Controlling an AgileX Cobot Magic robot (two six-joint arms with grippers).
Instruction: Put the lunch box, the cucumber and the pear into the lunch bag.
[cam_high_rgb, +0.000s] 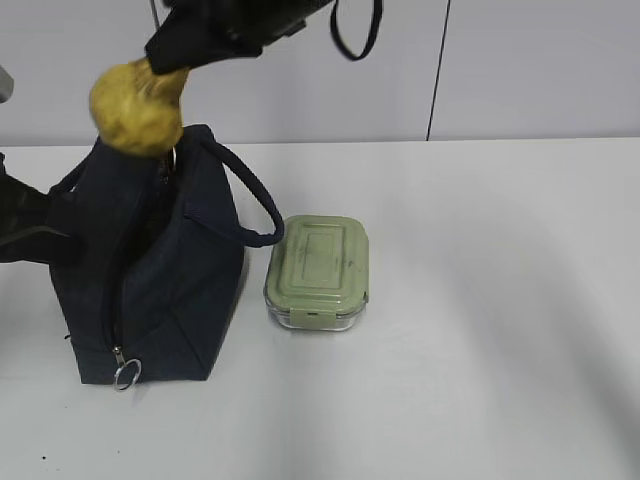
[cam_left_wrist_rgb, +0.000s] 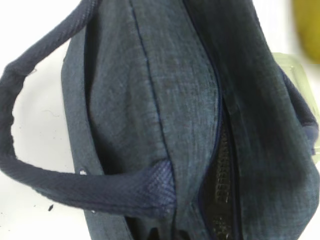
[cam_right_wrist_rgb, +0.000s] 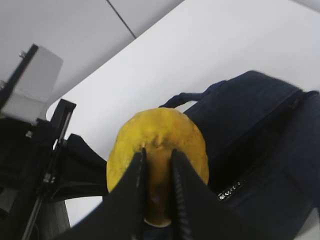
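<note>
My right gripper (cam_high_rgb: 165, 75) is shut on the narrow neck of the yellow pear (cam_high_rgb: 135, 108) and holds it in the air just above the top opening of the navy lunch bag (cam_high_rgb: 160, 270). In the right wrist view the black fingers (cam_right_wrist_rgb: 142, 170) clamp the pear (cam_right_wrist_rgb: 160, 127) over the bag (cam_right_wrist_rgb: 270, 140). My left gripper (cam_high_rgb: 40, 235) holds the bag's left upper edge. In the left wrist view bag fabric (cam_left_wrist_rgb: 165, 100) fills the frame and hides the jaws. The lunch box (cam_high_rgb: 320, 270), with its sage-green lid, stands on the table right of the bag. The cucumber is out of view.
The bag's zipper runs down its front to a metal ring pull (cam_high_rgb: 126, 374). One loop handle (cam_high_rgb: 255, 200) arcs toward the lunch box. A white table (cam_high_rgb: 480, 300) stretches to the right of the box. A grey wall stands behind.
</note>
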